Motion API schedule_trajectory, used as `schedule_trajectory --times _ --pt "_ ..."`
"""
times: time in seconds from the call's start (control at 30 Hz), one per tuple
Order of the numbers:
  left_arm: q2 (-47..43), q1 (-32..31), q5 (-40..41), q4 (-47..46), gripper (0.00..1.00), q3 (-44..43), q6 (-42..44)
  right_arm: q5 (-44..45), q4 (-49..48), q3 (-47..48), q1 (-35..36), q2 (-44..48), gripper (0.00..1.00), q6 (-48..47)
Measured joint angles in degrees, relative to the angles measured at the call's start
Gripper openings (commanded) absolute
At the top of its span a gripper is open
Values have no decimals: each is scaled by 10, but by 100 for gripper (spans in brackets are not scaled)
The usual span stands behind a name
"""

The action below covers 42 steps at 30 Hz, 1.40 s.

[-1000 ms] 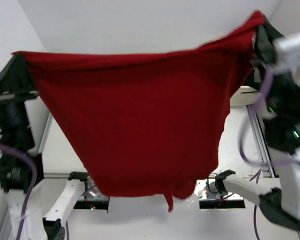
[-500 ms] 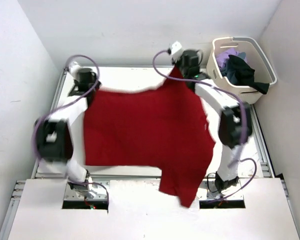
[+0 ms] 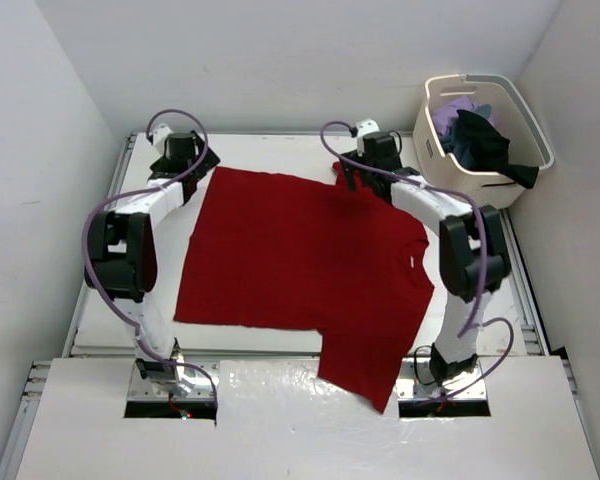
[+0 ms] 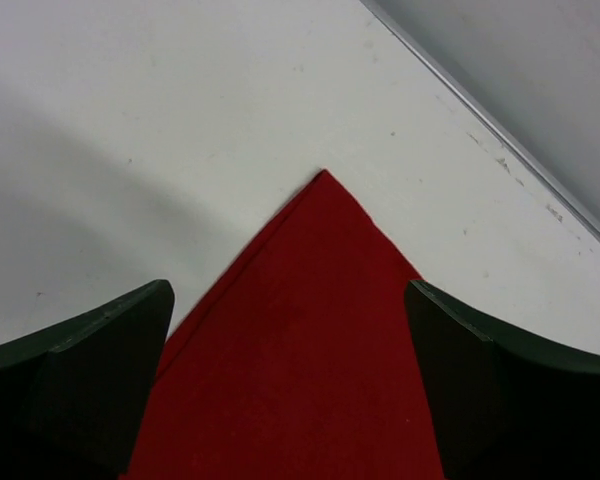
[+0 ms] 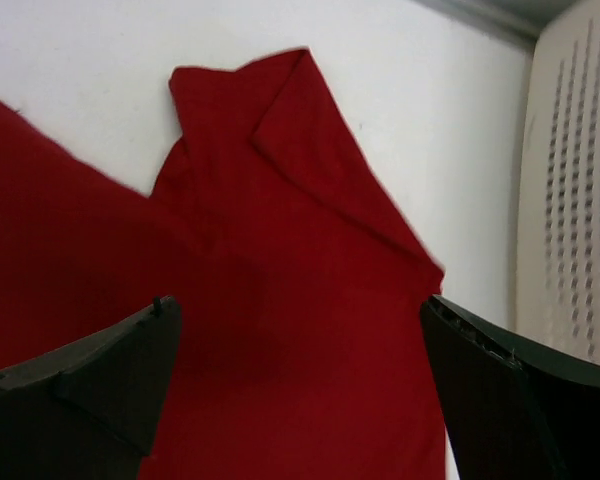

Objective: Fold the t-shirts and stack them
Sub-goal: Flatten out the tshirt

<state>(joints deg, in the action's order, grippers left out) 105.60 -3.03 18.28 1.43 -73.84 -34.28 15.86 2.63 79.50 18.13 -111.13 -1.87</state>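
A red t-shirt (image 3: 300,260) lies spread flat on the white table (image 3: 265,150); its near right part hangs over the table's near edge. My left gripper (image 3: 202,165) stands open over the shirt's far left corner (image 4: 315,330), and the cloth lies on the table below the fingers (image 4: 100,350). My right gripper (image 3: 352,178) is open above the far right corner, where a sleeve (image 5: 300,150) is folded over on itself. A black t-shirt (image 3: 480,140) and a lavender t-shirt (image 3: 452,112) sit in the basket.
The cream perforated laundry basket (image 3: 525,110) stands at the far right corner, and its wall (image 5: 580,200) is close beside my right gripper. White walls enclose the table on the left, right and far sides. Purple cables loop around both arms.
The red t-shirt was held up stretched between both shut grippers. It has come down flat onto the table, and both grippers have opened and let go of its corners.
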Motion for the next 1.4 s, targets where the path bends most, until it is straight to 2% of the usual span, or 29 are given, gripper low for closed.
schedule_trajectory --times 0.17,0.4,0.63,0.93,1.27,1.4 --pt "22 -23 -33 -13 100 3 11 -7 23 -57 0 44 99 84" --pt "149 -53 -87 -3 100 -92 35 -13 85 -61 -13 -12 99 150" --pt "233 -52 -81 34 100 -186 45 -45 95 -36 -51 -70 99 173" --pt "279 -18 -80 45 100 -257 35 -100 101 102 -67 -169 99 173" --pt "354 19 -84 76 100 -386 14 -135 121 369 -73 -335 99 163" --pt "356 24 -85 88 100 -395 12 -177 117 391 -83 -348 99 147"
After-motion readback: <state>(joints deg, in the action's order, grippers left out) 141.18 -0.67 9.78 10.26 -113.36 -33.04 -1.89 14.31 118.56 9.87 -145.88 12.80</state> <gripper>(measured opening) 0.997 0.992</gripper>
